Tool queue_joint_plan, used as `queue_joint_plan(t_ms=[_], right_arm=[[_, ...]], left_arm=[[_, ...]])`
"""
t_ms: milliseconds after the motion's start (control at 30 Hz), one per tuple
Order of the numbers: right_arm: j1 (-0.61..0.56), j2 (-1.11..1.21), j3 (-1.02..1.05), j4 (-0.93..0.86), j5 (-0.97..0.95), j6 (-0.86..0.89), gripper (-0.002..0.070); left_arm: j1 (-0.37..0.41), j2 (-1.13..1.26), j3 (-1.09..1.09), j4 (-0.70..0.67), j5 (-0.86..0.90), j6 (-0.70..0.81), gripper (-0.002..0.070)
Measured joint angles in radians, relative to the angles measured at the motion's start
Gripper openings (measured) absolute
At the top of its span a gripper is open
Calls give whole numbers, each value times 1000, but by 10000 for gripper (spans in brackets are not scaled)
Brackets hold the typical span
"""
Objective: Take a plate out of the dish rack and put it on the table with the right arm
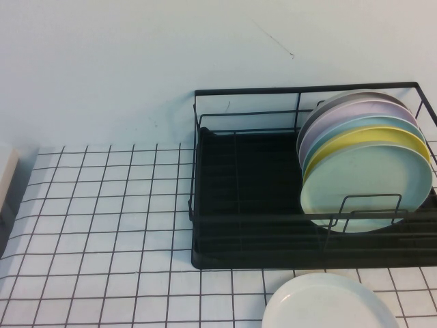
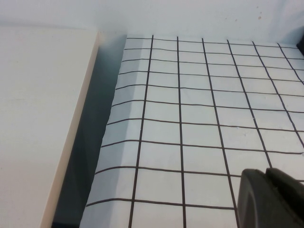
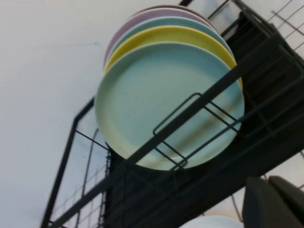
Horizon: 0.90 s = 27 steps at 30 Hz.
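Several plates stand upright in the dish rack (image 1: 246, 205); the mint plate (image 1: 369, 188) is frontmost. Right end effector (image 3: 273, 202) faces it, left end effector (image 2: 268, 199) hangs over the desk (image 1: 102, 239); grips unreadable. Approach step: reach the rim.

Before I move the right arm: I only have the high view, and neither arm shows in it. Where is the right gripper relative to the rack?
Observer: The right gripper is outside the dish rack, on its front side, facing the plate. It touches neither.
Operator: Is anything between it and the plate?
Observer: Yes. Seen from the right wrist, the rack's front bar and a wire loop cross the plate's lower half.
Operator: And the left gripper?
Observer: The left gripper is above bare table near its left edge, beside a cream panel.
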Motion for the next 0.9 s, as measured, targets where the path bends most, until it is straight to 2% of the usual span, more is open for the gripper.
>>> queue_joint_plan(t_ms=[100, 300, 467, 633, 733, 900], right_arm=[[0, 0, 0, 70, -17, -20, -2], [0, 0, 0, 76, -15, -237, -2], [0, 4, 0, 143, 33, -308, -2], [0, 127, -117, 164, 120, -464, 2], [0, 287, -275, 167, 168, -658, 57], [0, 608, -571, 170, 270, -948, 260]], left_arm=[[0, 0, 0, 0, 0, 0, -2], [0, 0, 0, 0, 0, 0, -2], [0, 0, 0, 0, 0, 0, -2], [0, 0, 0, 0, 0, 0, -2], [0, 0, 0, 0, 0, 0, -3], [0, 0, 0, 0, 0, 0, -2]])
